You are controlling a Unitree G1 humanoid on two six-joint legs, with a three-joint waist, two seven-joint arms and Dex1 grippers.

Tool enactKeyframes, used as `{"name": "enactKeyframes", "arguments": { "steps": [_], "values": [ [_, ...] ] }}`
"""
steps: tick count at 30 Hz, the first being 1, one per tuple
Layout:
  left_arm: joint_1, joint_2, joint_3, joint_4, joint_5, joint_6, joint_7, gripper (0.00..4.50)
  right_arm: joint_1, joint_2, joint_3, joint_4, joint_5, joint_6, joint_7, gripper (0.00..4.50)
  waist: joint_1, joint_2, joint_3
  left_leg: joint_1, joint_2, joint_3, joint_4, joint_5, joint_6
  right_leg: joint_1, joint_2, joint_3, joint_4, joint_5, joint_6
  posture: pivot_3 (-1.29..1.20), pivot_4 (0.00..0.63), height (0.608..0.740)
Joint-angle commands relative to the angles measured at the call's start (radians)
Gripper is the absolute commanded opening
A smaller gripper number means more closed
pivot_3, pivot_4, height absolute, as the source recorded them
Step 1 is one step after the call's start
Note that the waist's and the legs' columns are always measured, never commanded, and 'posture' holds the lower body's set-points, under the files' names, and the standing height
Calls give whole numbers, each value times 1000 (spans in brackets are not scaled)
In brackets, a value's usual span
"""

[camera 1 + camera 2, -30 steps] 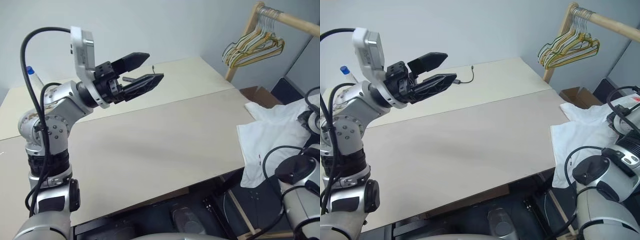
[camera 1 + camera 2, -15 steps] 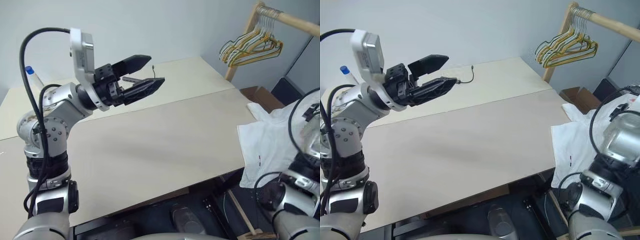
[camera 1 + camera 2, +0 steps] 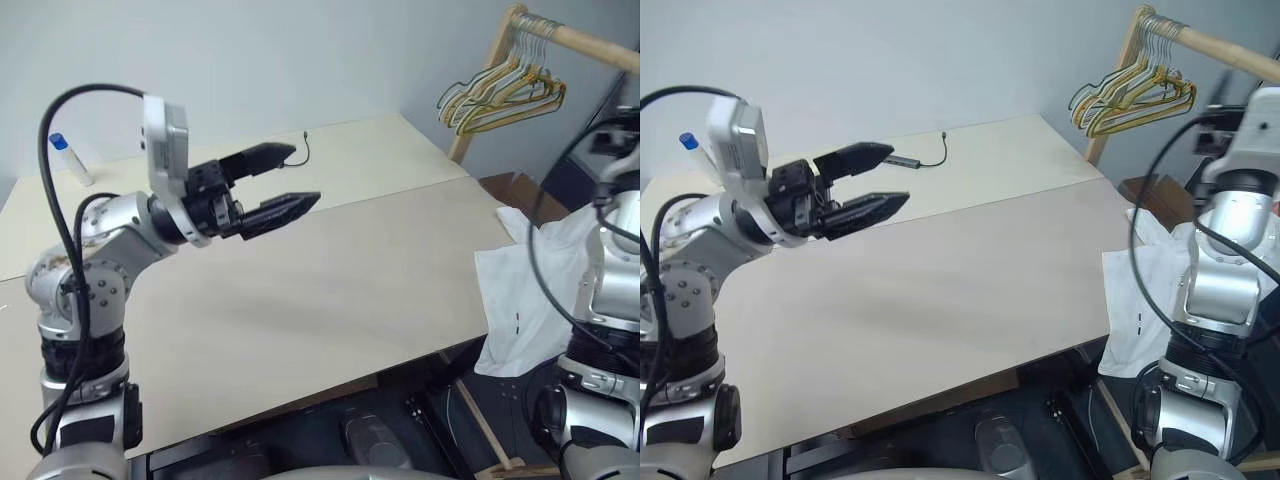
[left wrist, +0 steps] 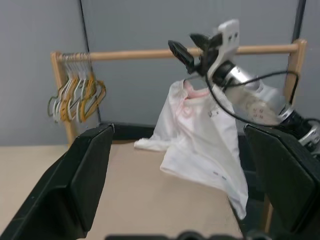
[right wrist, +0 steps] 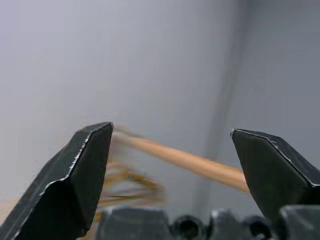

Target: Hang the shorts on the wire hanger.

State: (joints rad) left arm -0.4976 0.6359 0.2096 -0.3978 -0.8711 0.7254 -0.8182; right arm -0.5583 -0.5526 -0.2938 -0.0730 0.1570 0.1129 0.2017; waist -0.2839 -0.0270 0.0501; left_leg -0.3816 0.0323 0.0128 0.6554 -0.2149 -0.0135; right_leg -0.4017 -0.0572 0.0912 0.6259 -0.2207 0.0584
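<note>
The white shorts [image 3: 525,285] hang upright at the table's right end and over its edge, a tiny dark mark near the lower hem. In the left wrist view the shorts [image 4: 200,145] hang below my raised right arm. My right gripper [image 4: 189,47] is up in front of the wooden rail, above the shorts and apart from them. Its fingers [image 5: 82,170] stand wide apart with nothing between them. My left gripper [image 3: 305,175] hovers open and empty over the far left of the table, far from the shorts. Wire hangers hang on the rail.
A wooden rail [image 3: 585,40] at the back right carries a bunch of yellow, green and white hangers [image 3: 500,95]. The beige table [image 3: 330,290] has a small cable [image 3: 915,158] at the back. A blue-capped bottle [image 3: 66,158] stands far left, a cardboard box [image 3: 510,185] beyond the right edge.
My right arm has swung up from low beside the table, and its gripper now points up towards the rail. The left gripper has sunk a little, still open.
</note>
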Motion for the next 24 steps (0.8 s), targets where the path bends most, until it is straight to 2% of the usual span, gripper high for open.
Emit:
{"name": "enactKeyframes", "arguments": {
  "steps": [1,4,8,12,18,24],
  "values": [
    [91,46,-28,-63,146,-103,13,4500,-47,-42,130,-29,216,80,398,4463,7,-1,0,1,0,0,-1,0,0,1,0,0,0,0,0,-55,0,740],
    [159,57,-34,-84,210,-151,29,4500,-100,-44,199,51,260,95,573,4463,35,-1,1,4,0,0,-4,0,0,1,1,2,0,0,-1,-9,0,740],
    [278,82,-4,-138,249,-172,36,4500,-168,-58,344,200,241,100,848,4463,89,-2,1,4,0,-1,-6,0,0,-1,2,0,0,-1,-2,41,0,740],
    [387,127,11,-167,271,-198,-3,4500,-180,-62,413,246,222,76,1004,4463,146,-2,1,3,1,0,-11,0,0,-4,2,-1,-1,-3,-5,71,0,740],
    [445,157,10,-171,273,-227,-48,4500,-164,-53,419,237,211,71,1045,4463,240,-2,1,-5,1,1,-11,0,0,-12,2,-4,1,-4,-7,79,0,740],
    [424,155,-16,-142,300,-248,-60,4500,-138,-56,417,217,190,68,1032,4463,267,-2,1,-5,2,3,-11,0,0,-14,2,-4,1,-4,-7,64,0,740]
  ]
}}
